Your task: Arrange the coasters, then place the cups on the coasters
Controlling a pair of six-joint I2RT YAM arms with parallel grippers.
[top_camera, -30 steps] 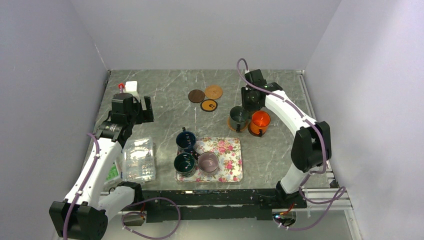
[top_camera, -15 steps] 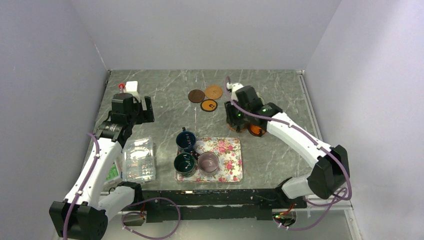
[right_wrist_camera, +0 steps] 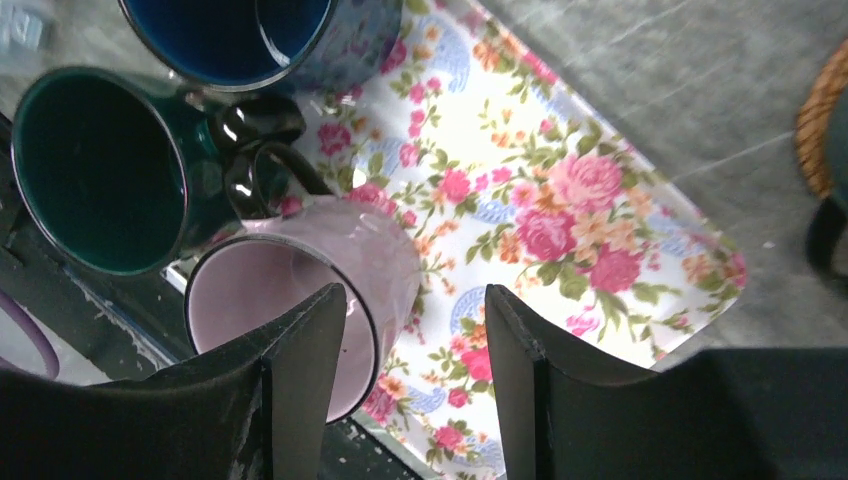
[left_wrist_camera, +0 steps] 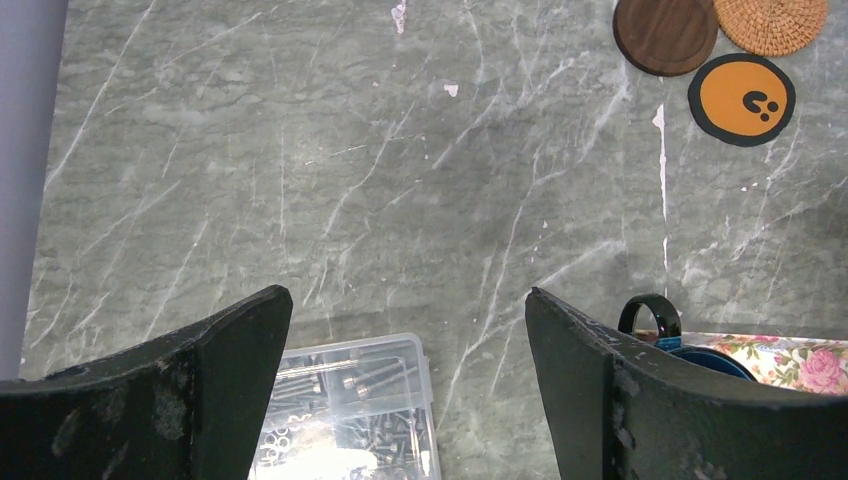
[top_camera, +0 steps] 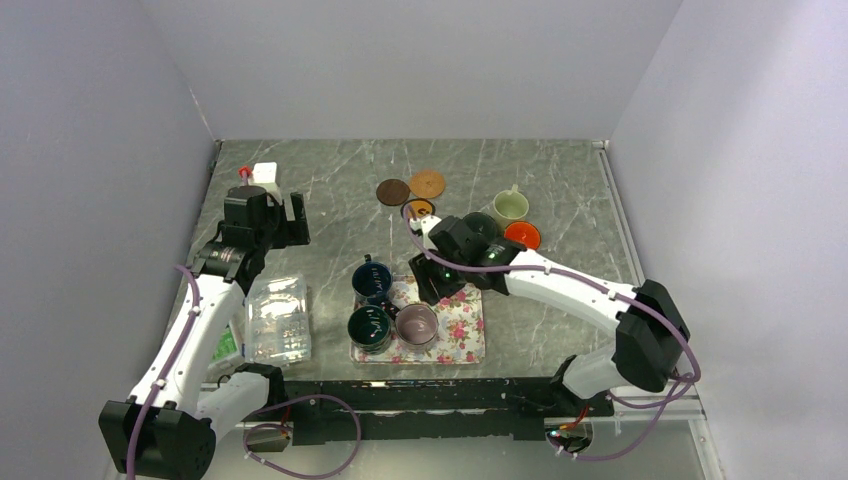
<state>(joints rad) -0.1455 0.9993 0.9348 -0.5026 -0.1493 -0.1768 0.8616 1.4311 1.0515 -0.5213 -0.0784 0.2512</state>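
hovering right gripper [right_wrist_camera: 413, 312] over mauve cup [right_wrist_camera: 285, 300] on floral tray [right_wrist_camera: 610, 190], jaws parted, empty | left gripper [left_wrist_camera: 405, 305] wide open, empty

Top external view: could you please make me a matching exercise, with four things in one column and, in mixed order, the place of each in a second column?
Things
1. mauve cup
2. pale cup
3. clear box
4. woven coaster

Places
a. at the near left, right beside the container with green contents
b. on the floral tray
c. at the far middle, right beside the dark brown coaster
d. at the far right, just behind the orange cup

Right pairs: 1-b, 2-d, 3-a, 4-c.
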